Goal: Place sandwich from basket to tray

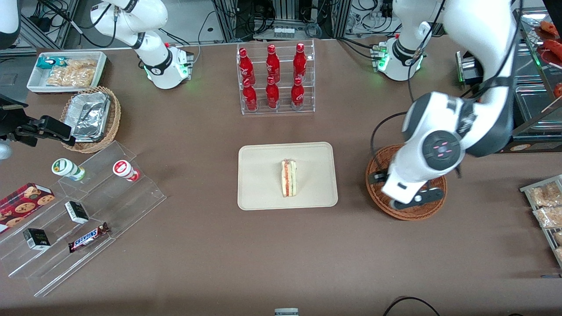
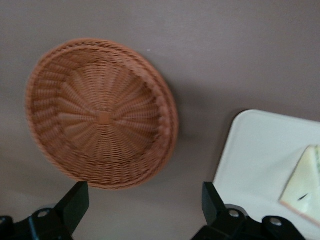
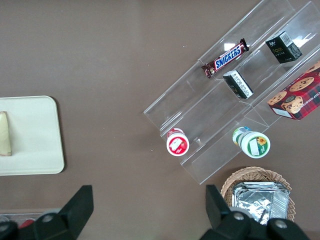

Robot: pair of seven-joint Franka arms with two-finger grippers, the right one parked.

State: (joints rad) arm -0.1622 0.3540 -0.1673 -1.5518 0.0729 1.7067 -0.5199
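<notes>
The sandwich [image 1: 289,177], a pale wedge with red-orange and green layers, lies on the cream tray [image 1: 259,175] in the middle of the table. It also shows in the left wrist view [image 2: 305,182] on the tray [image 2: 255,160]. The reddish-brown wicker basket [image 1: 412,213] stands beside the tray toward the working arm's end, and it is empty in the left wrist view [image 2: 102,117]. My left gripper [image 1: 404,191] hovers over the basket. In the left wrist view it [image 2: 145,200] is open and empty, above bare table between basket and tray.
A clear rack of red bottles [image 1: 275,79] stands farther from the front camera than the tray. Toward the parked arm's end are a stepped acrylic shelf with snacks [image 1: 83,210], a tan basket of foil containers [image 1: 90,116] and a white bin [image 1: 66,70]. Snack packets [image 1: 546,206] lie at the working arm's end.
</notes>
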